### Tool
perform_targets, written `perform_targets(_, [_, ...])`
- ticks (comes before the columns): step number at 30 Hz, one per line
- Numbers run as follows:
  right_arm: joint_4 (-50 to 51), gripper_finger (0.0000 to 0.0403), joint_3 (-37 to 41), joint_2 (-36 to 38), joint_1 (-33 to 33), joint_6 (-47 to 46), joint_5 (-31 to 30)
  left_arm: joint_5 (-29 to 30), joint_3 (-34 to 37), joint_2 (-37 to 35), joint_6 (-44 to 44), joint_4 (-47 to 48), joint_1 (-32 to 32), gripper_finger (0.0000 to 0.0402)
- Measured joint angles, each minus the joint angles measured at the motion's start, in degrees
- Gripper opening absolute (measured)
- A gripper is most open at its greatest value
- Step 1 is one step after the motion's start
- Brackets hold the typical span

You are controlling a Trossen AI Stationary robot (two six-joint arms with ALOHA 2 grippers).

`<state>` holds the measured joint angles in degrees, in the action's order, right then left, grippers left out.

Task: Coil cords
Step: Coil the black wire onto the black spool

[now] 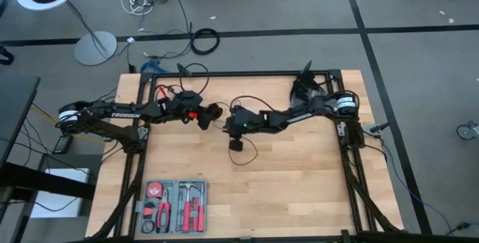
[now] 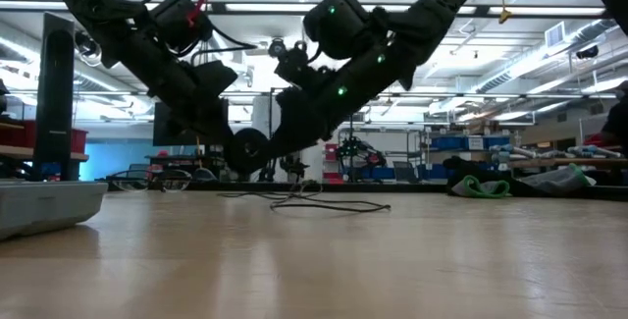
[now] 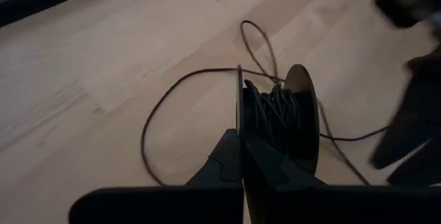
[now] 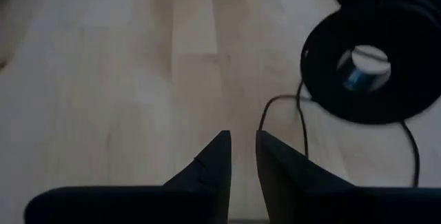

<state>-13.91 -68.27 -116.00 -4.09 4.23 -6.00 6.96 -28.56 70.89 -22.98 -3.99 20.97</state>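
The cord is thin and black. Part of it is wound on a round black puck [image 3: 286, 114], and the rest lies in slack loops on the table [image 1: 247, 159] [image 2: 324, 203]. My left gripper [image 3: 241, 138] [image 1: 206, 116] reaches in from the left, shut on the puck, and holds it above mid-table [image 2: 250, 148]. My right gripper [image 4: 242, 145] [image 1: 224, 123] comes from the right, just short of the puck's flat face [image 4: 365, 65]. It slants down at the wood, its fingers a little apart with nothing between them. My left gripper pinches the thin rim of one of the puck's disc walls [image 3: 239, 110] between its two fingers. The fingers slant down from the table's left. The puck stands on edge, lifted clear of the table. The cord [image 3: 165, 100] trails slack from it onto the wood.
A grey tool tray [image 1: 176, 207] [image 2: 49, 201] with red-handled tools sits at the near left. A metal frame [image 1: 352, 161] borders the table. Bare wood lies toward the near right [image 1: 299, 198].
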Motion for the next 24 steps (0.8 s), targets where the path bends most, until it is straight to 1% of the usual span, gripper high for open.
perform_targets(4, [-3.8,0.0084,0.0,-3.9,-0.3,-2.0,0.0,-0.9,0.0,0.0,-0.2,-2.0,0.0,0.0])
perform_targets(7, [-4.0,0.0105,0.0,-6.3,-0.6,-2.6,-0.3,-1.6,0.0,0.0,-0.2,-2.4,0.0,0.0])
perform_targets(12, [-4.8,0.0139,-0.2,-6.9,-0.9,-4.1,-0.5,-1.7,0.0,0.0,-0.2,-1.9,0.0,0.0])
perform_targets(15, [-4.8,0.0152,-0.2,-6.9,-1.4,-4.1,-1.0,-1.7,0.0,0.0,-0.2,-1.9,0.0,0.0])
perform_targets(22, [-4.9,0.0155,-0.2,-6.9,-2.6,-4.1,-1.7,-1.7,0.0,0.0,-0.2,-3.0,0.0,0.0])
perform_targets(24, [-4.1,0.015,-0.2,-6.9,-2.5,-4.1,-0.6,-1.7,0.0,0.0,-0.3,-3.6,0.0,0.0])
